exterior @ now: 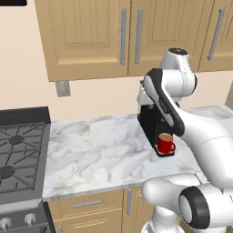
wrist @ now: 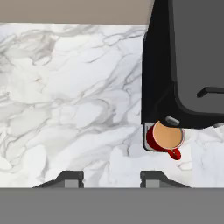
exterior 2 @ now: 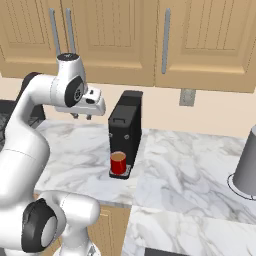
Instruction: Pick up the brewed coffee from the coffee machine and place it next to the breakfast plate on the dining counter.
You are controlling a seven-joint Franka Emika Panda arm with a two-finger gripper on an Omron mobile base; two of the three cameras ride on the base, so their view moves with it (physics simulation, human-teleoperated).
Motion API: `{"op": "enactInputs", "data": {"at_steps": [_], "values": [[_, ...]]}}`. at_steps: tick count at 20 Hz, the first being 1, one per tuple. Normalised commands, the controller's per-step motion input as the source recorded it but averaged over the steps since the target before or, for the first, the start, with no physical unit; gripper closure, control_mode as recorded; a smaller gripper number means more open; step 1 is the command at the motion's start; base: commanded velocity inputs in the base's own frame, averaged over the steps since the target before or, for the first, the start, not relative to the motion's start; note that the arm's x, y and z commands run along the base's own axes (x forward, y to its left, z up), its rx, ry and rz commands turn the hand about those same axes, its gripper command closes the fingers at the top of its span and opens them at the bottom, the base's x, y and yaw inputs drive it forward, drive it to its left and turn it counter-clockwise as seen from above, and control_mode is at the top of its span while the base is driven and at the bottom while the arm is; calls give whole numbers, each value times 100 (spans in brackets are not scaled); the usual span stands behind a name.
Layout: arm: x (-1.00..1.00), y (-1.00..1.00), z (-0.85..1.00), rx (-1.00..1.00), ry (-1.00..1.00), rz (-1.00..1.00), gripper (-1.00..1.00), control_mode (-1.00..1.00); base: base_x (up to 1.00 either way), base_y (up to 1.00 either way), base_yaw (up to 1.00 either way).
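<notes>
Wide bare marble worktop (exterior: 100, 145) left of the coffee machine (exterior 2: 125, 132), open for a low approach from that side and from the front edge. Red mug (wrist: 165, 139) tucked on the machine's low tray, black body close behind and overhanging it, handle toward the front. Wood cabinets (exterior 2: 150, 40) well above the machine, stove (exterior: 20, 154) far to its left, grey cylindrical container (exterior 2: 247, 162) well to its right.

It was a home kitchen: wood wall cabinets (exterior: 86, 32) hung above a marble worktop (exterior: 95, 150), beside a gas stove (exterior: 20, 154) and a black coffee machine (exterior 2: 125, 130).
</notes>
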Motion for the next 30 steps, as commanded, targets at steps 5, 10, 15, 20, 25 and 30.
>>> {"op": "enactInputs", "data": {"at_steps": [5,10,15,20,25,30], "values": [[-18,-1,-12,0,-8,7,-100,-100,0,0,0],[-52,-42,-28,0,-30,9,-100,-100,0,0,0],[-32,-71,-36,2,-21,5,-100,-100,0,0,0],[-3,-62,-33,1,-2,6,-100,-100,0,0,0],[0,-48,-41,1,0,13,-100,-100,0,0,0],[7,-14,-36,3,0,19,-100,-100,0,0,0]]}}
